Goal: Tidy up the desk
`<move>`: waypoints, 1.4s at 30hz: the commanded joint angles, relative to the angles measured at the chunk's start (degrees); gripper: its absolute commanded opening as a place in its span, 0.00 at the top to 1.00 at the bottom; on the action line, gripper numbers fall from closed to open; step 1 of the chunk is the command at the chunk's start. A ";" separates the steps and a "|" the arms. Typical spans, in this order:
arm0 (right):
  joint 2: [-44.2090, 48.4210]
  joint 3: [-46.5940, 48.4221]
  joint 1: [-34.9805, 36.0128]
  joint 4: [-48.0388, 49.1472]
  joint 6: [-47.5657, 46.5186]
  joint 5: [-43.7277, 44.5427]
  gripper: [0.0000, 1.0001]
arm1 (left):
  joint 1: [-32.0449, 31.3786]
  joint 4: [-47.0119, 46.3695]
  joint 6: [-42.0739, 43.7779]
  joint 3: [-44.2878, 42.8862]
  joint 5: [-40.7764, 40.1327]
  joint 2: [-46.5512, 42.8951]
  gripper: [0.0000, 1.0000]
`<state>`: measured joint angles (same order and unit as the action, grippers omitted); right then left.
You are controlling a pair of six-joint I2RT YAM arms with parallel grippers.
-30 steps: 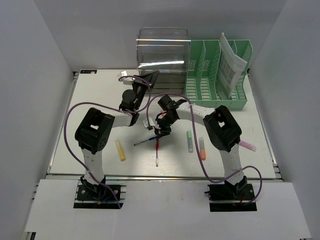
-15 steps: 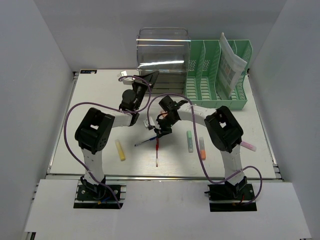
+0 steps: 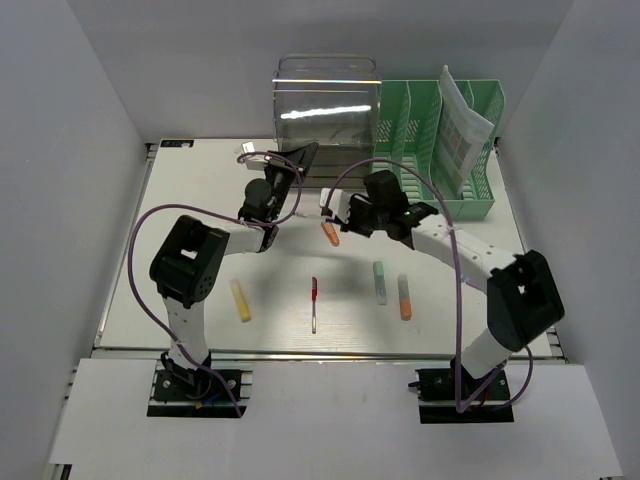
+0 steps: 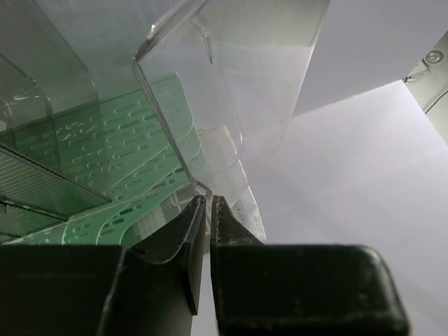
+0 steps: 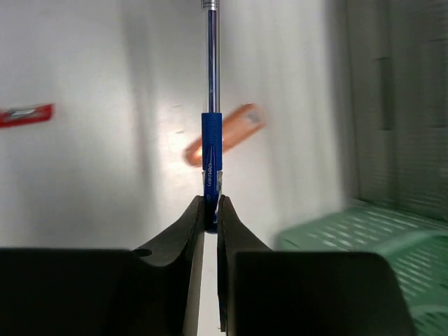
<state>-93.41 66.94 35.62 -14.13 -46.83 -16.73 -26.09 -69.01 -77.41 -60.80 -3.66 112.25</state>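
Your right hand point(image 5: 210, 210) is closed on the blue pen point(image 5: 212, 140), nipped at one end, likely so you can feed it lengthwise. Beneath it the tabletop point(image 3: 200, 190) carries loose highlighters point(image 3: 380, 283). Farther back, your left hand point(image 4: 208, 210) pinches the lip of the clear drawer point(image 4: 231, 84), apparently holding it open.

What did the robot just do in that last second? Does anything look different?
The right gripper closed on the blue pen, lifted it off the desk and swung back towards the green rack. The left gripper kept pinching the clear drawer; the red pen and yellow highlighter did not move.
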 commanded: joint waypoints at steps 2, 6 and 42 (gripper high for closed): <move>4.28 -1.81 -1.42 10.07 2.27 9.24 1.00 | 0.60 -1.74 0.06 -0.46 -1.17 -1.77 1.00; 4.20 -2.61 -2.39 16.23 0.86 13.82 1.00 | 0.60 -1.56 0.06 -0.38 -1.35 -2.03 1.00; -11.89 4.60 -3.71 47.61 -22.33 32.12 1.00 | 0.60 -1.30 -0.11 -1.17 -1.17 -2.21 1.00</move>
<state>-104.95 69.87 31.90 26.24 -65.58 14.87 -26.04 -67.75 -77.41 -60.80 -3.73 112.25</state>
